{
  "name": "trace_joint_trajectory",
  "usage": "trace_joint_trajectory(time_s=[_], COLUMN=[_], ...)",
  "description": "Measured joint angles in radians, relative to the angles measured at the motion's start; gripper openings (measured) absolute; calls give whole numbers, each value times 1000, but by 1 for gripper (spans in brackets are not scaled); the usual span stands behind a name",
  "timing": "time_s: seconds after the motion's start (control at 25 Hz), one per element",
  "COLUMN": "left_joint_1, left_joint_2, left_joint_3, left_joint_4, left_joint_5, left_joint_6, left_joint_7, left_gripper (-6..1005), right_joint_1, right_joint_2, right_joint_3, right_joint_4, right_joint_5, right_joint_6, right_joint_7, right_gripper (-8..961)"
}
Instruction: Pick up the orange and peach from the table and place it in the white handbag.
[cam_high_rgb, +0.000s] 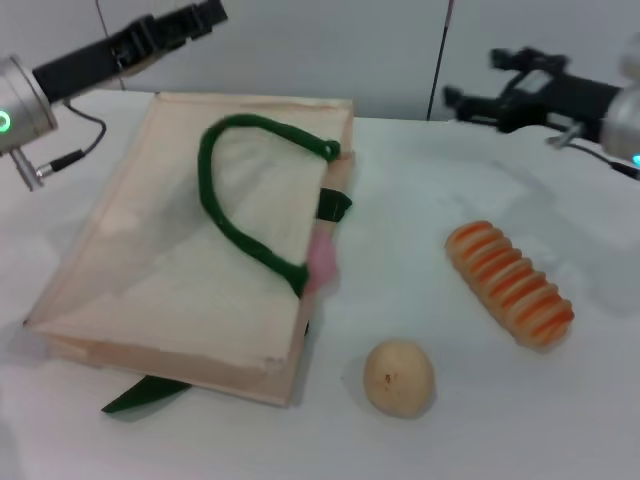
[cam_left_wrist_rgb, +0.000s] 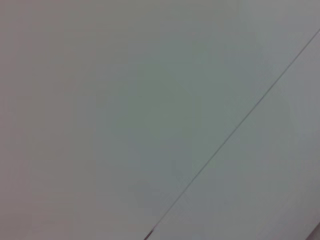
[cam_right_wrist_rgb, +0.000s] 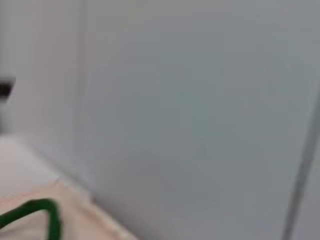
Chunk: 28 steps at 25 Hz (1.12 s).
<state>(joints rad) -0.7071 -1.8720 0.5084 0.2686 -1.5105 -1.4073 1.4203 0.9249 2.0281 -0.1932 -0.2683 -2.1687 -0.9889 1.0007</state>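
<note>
The white handbag (cam_high_rgb: 190, 260) lies flat on the table at the left, its dark green handle (cam_high_rgb: 225, 215) looped on top. A pink round shape, the peach (cam_high_rgb: 322, 258), sits at the bag's right edge by the opening, partly behind the handle. The orange is not in view. My left gripper (cam_high_rgb: 205, 15) is raised at the far left, above the bag's back corner. My right gripper (cam_high_rgb: 474, 80) is raised at the far right, open and empty, well clear of the bag. The right wrist view shows a corner of the bag (cam_right_wrist_rgb: 75, 222) and its handle (cam_right_wrist_rgb: 30, 212).
A beige-tan ball (cam_high_rgb: 398, 377) lies near the table's front, right of the bag. A long orange-and-cream striped ridged roll (cam_high_rgb: 508, 283) lies at the right. A grey wall stands behind the table. The left wrist view shows only wall.
</note>
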Motion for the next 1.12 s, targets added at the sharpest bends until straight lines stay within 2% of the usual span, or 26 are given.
trace_joint_trajectory(time_s=[0.12, 0.28, 0.44, 0.48, 0.52, 0.6, 0.76, 0.88, 1.12], left_joint_1=[11, 26, 36, 36, 40, 42, 48, 60, 85], left_joint_2=[-16, -52, -108, -108, -131, -151, -157, -157, -156], left_joint_3=[-15, -46, -90, -90, -117, -148, -183, -184, -185], left_joint_4=[-4, -11, -38, -38, -58, -90, -182, -194, -203], left_joint_5=[-3, -41, -118, -118, -165, -232, -385, -468, -543], left_joint_6=[30, 107, 219, 219, 261, 292, 294, 298, 286], left_joint_7=[95, 284, 560, 560, 692, 860, 1096, 1154, 1148], left_gripper=[425, 594, 769, 814, 858, 863, 873, 881, 886], right_joint_1=[-51, -114, -158, -168, -178, -203, -235, -246, -274], right_joint_2=[0, 4, 5, 6, 6, 7, 8, 6, 4], right_joint_3=[45, 87, 140, 157, 178, 221, 257, 259, 260], right_joint_4=[-7, 32, 141, 169, 196, 246, 281, 282, 273], right_joint_5=[103, 274, 469, 516, 570, 676, 805, 834, 858], right_joint_6=[-59, -116, -123, -123, -123, -124, -139, -147, -141], right_joint_7=[-51, -183, -391, -445, -497, -573, -613, -613, -614], right_gripper=[896, 897, 897, 896, 896, 896, 896, 897, 891])
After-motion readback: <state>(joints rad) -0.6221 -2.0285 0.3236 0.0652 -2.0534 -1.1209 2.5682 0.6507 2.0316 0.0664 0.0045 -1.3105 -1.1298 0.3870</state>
